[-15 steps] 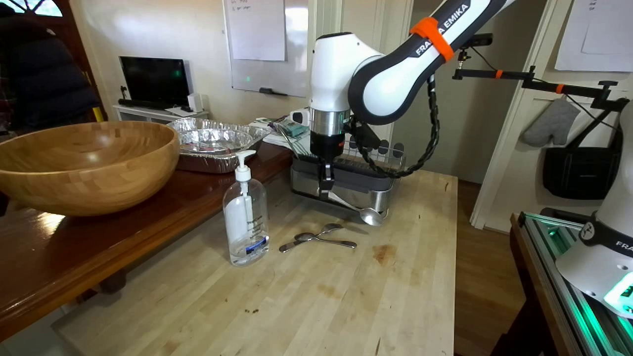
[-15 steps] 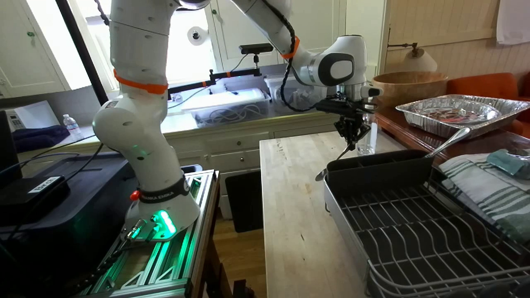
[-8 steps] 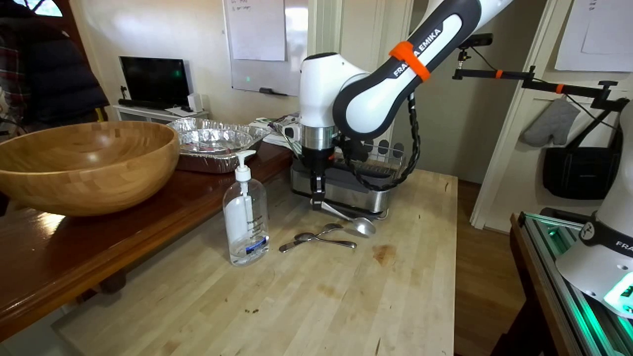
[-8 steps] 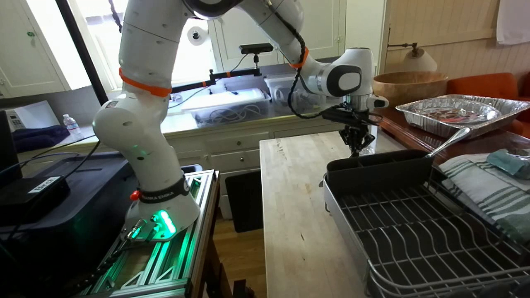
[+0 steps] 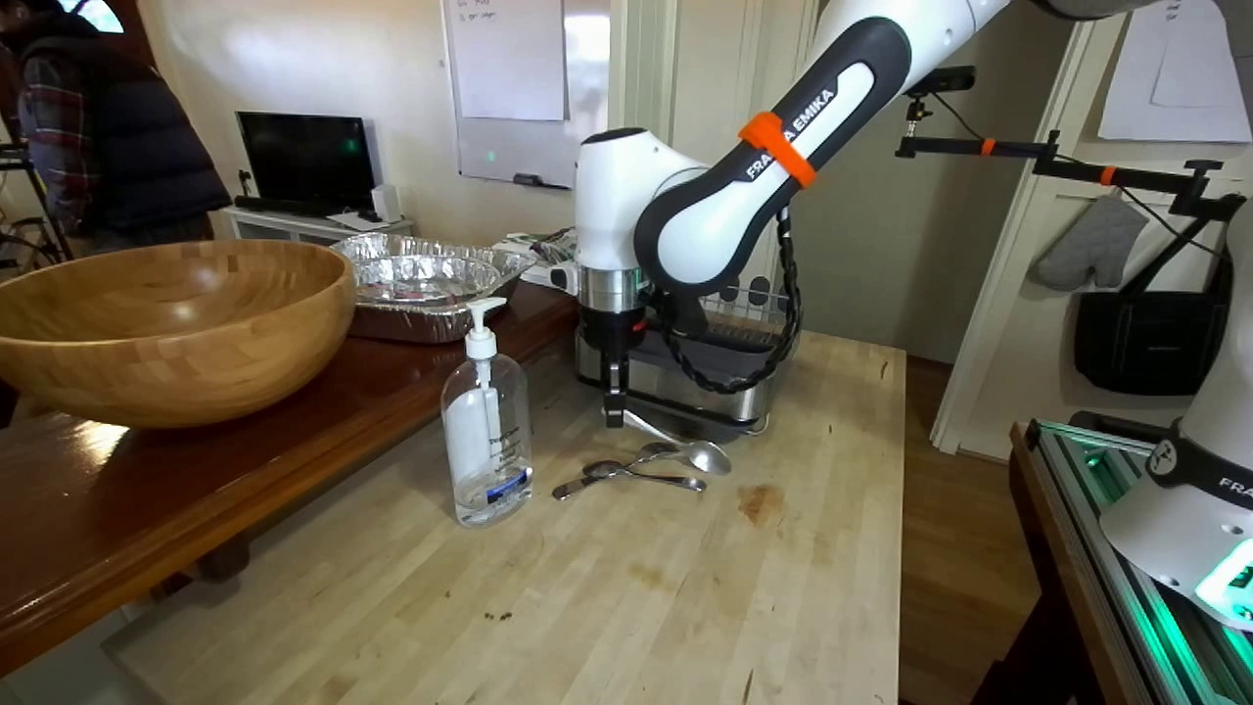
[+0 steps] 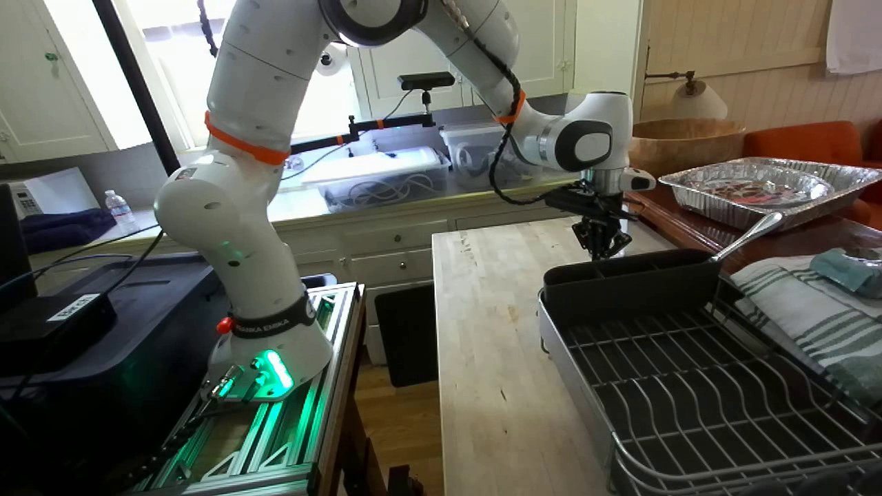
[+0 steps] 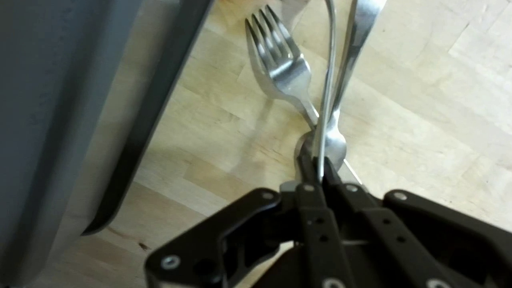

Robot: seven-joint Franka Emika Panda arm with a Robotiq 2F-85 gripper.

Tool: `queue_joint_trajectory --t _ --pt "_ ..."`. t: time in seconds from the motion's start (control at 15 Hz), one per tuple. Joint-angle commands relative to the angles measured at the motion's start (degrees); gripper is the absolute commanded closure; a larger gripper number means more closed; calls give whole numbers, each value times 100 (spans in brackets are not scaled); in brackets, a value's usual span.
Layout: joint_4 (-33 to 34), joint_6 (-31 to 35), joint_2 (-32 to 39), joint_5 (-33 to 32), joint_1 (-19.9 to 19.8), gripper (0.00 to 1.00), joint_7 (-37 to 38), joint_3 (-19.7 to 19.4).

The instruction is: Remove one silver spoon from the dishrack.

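My gripper (image 5: 615, 419) is shut on the handle of a silver spoon (image 5: 707, 457), and its bowl points away to the right in that exterior view. In the wrist view the held spoon (image 7: 327, 88) shows edge-on between the fingertips (image 7: 318, 163). It hangs low over the table, outside the dishrack (image 5: 749, 403). In an exterior view the gripper (image 6: 601, 253) is behind the dishrack (image 6: 575, 379), with the spoon hidden. The dishrack (image 7: 60, 120) fills the left of the wrist view. Another spoon (image 7: 336, 146) and a fork (image 7: 294, 76) lie crossed on the table below.
A clear soap bottle (image 5: 489, 441) stands left of the crossed cutlery. A big wooden bowl (image 5: 176, 343) and foil trays (image 5: 421, 274) stand on the dark raised counter. Another utensil handle (image 6: 747, 236) sticks out of the dishrack's dark holder (image 6: 634, 296). A striped towel (image 6: 806, 310) lies beside it.
My gripper has moved down and away from the dishrack with the spoon in it, toward the soap bottle. The spoon's bowl now overlaps the crossed cutlery in an exterior view.
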Motion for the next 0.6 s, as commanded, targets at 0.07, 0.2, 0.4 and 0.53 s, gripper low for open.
queue_joint_trajectory --t 0.07,0.2,0.4,0.53 --pt "477 -226 379 -71 122 99 182 -105" --pt "592 -312 467 -111 156 99 221 -137" --pt "759 -455 593 -164 217 99 249 -181" --pt "865 -552 672 -169 255 99 262 -201"
